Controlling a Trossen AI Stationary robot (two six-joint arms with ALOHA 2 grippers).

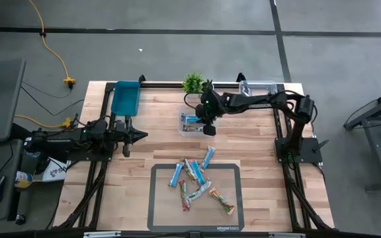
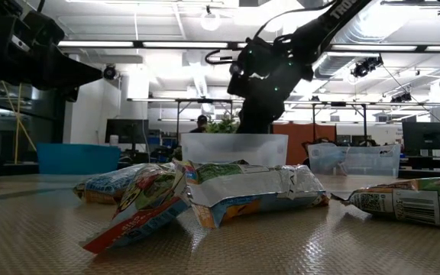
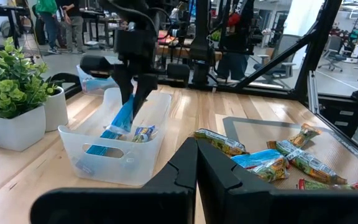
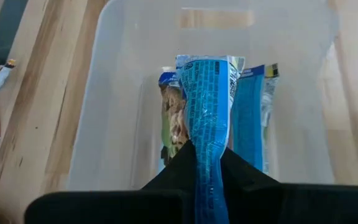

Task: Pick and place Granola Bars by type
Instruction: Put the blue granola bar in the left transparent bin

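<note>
A: Why is the right gripper [image 4: 207,163] above the clear bin [image 1: 184,131]?
B: It pinches a blue bar [image 4: 207,112] by one end, so the bar hangs down into the bin, where other blue bars [image 3: 114,132] lie.
A: And the left gripper [image 1: 139,135]?
B: It waits closed and empty. The other bars [image 1: 197,182] are on the mat [image 1: 156,198].
</note>
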